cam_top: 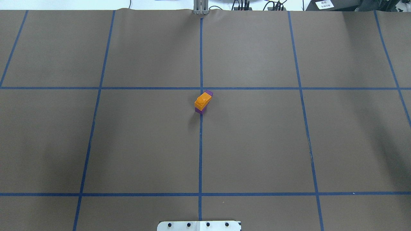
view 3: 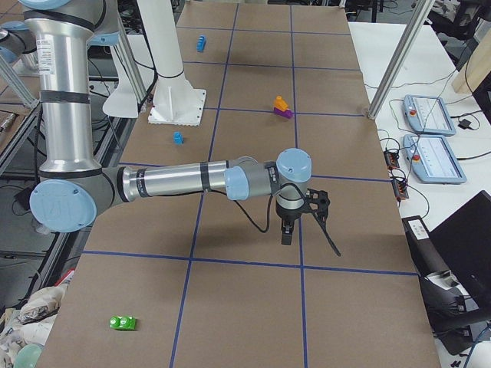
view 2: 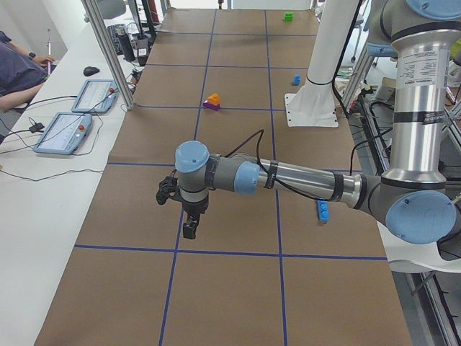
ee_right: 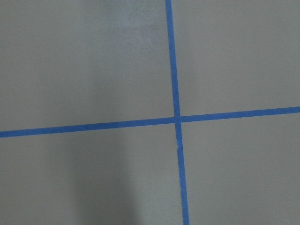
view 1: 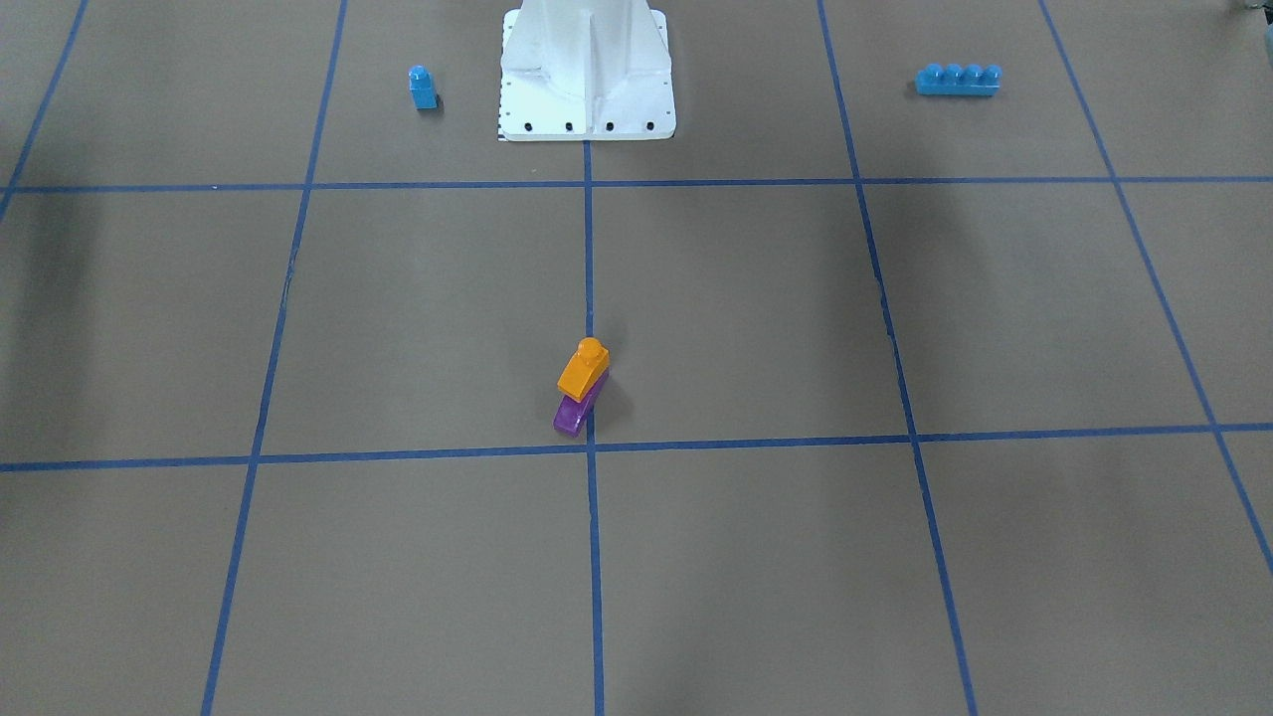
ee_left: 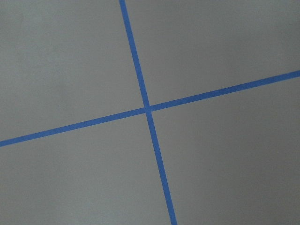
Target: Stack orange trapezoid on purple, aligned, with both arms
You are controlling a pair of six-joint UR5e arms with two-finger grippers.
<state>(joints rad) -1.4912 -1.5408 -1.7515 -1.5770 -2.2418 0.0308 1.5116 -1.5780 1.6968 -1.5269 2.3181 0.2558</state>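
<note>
On the brown, blue-taped surface [cam_top: 257, 144], orange [view 1: 583, 370] sits atop purple [view 1: 569, 418], before the white base [view 1: 587, 70]. The left arm [view 2: 302, 180] and right arm [view 3: 169, 180] hover well apart from the base. I cannot tell whether their jaws are apart or together.

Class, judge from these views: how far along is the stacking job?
Done: the orange trapezoid sits on the purple, long sides roughly parallel. In hand: nothing; the left gripper and right gripper hang well away from the stack. Left: apparently nothing, bar checking alignment.

Readable text: none.
The printed label [view 2: 421, 68] on the grey-and-silver left arm [view 2: 302, 180], well behind its jaws, and the white tag [cam_top: 324, 4] on a dark box [cam_top: 342, 5] are too small to read.
</note>
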